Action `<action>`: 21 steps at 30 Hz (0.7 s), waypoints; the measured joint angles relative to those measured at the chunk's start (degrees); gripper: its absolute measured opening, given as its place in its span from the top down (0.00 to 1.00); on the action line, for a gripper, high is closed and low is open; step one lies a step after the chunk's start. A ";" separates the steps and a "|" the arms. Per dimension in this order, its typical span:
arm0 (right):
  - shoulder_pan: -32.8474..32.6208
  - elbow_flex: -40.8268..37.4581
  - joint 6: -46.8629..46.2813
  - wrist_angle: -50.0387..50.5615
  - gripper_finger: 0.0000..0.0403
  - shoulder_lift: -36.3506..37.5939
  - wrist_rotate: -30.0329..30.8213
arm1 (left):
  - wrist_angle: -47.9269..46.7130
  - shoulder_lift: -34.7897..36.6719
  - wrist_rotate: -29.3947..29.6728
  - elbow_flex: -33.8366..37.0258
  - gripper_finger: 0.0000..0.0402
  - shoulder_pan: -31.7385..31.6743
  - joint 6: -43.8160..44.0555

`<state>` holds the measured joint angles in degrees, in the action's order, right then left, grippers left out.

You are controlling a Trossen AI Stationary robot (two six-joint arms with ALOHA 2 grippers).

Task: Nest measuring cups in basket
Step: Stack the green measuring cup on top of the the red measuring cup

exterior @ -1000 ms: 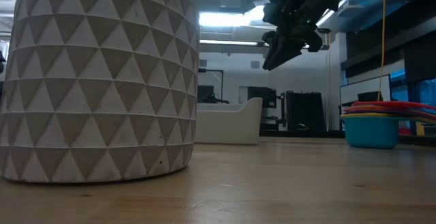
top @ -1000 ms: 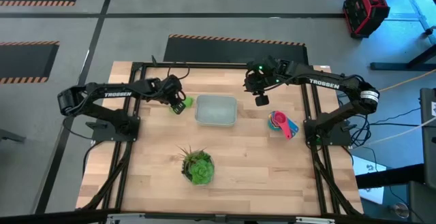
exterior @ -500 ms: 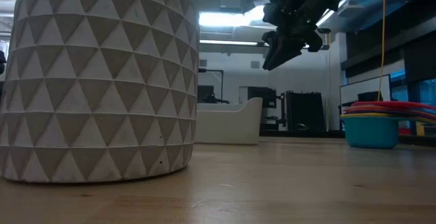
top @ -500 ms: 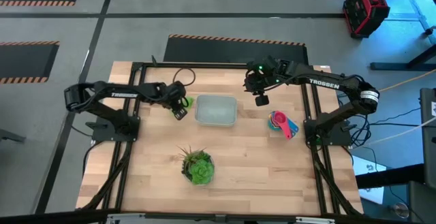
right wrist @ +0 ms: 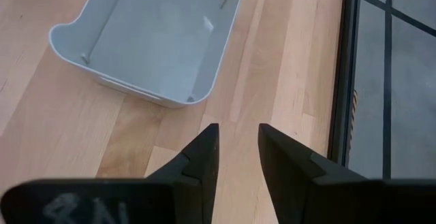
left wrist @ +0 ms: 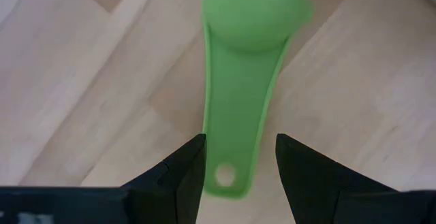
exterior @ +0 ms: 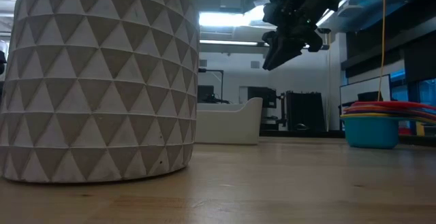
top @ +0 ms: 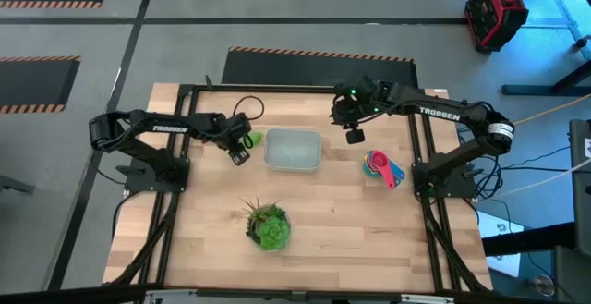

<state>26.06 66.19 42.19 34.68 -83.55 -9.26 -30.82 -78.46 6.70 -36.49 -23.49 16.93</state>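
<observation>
Left end effector [left wrist: 235,159] open, straddling the green cup [left wrist: 248,60] handle on the table just left of the basket [top: 294,150]; I'd drop lower, centre, then close. Right end effector [right wrist: 237,149] part-open, empty, hanging over bare table to the basket's right

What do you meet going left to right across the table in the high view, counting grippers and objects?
Left gripper → green measuring cup → basket → right gripper → stacked measuring cups. The potted plant sits nearer the front edge and is left out.
</observation>
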 joint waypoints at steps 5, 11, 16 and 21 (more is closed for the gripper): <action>0.00 0.00 -0.02 0.00 0.73 0.00 0.00 | -0.31 0.00 0.02 0.00 0.57 0.00 0.53; 0.00 0.00 -0.04 0.04 0.73 0.02 0.00 | -1.58 0.00 0.12 0.00 0.57 0.00 0.53; 0.00 0.00 -0.04 0.04 0.73 0.02 0.00 | -2.80 0.02 1.32 0.00 0.57 0.00 0.50; 0.00 0.00 -0.02 0.04 0.73 0.02 0.00 | -2.79 0.02 1.33 0.00 0.57 0.00 0.52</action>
<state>26.06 66.19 42.17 34.72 -83.53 -9.26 -33.61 -78.43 8.03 -36.49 -23.49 17.44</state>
